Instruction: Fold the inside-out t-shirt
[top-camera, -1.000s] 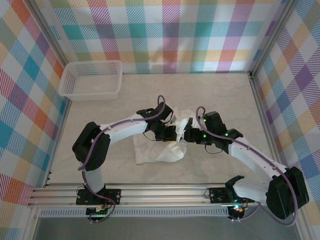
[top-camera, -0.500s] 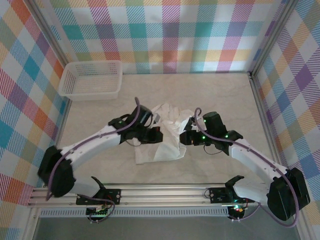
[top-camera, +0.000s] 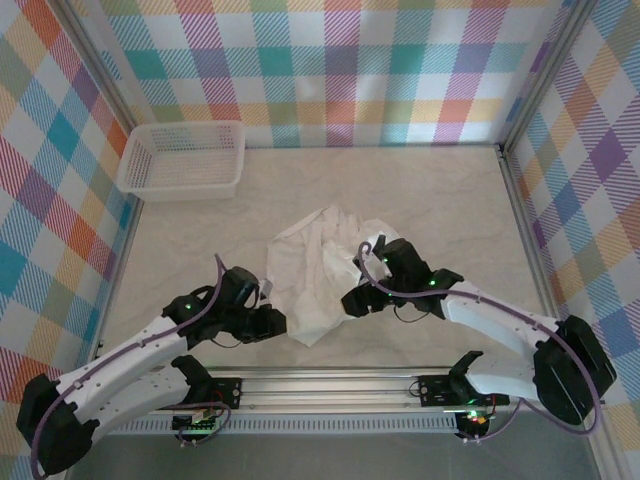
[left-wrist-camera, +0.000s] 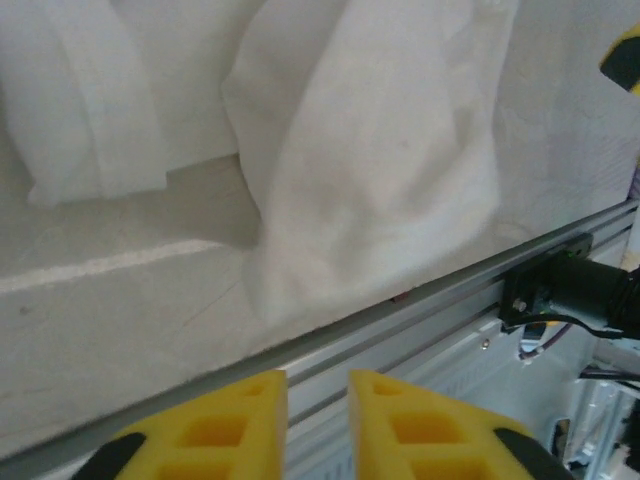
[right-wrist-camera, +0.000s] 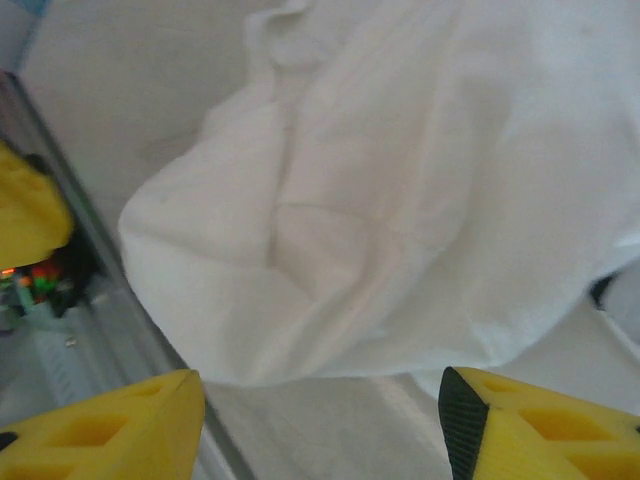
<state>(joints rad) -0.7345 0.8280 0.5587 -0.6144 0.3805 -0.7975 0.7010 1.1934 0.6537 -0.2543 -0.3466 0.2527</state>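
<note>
A white mesh basket (top-camera: 182, 160) sits in the far left corner of the worktop (top-camera: 440, 200). The left gripper (top-camera: 272, 322) hangs low by the near edge, just left of the t-shirt's near tip; the left wrist view shows its yellow fingers (left-wrist-camera: 225, 410) a narrow slit apart with nothing between them. The inside-out t-shirt (top-camera: 315, 270) lies rumpled in a heap around the middle of the worktop, reaching toward the near edge. The right gripper (top-camera: 352, 300) is at the shirt's right side, its jaws spread wide and pinching nothing, with the cloth (right-wrist-camera: 380, 200) bunched just ahead of them
</note>
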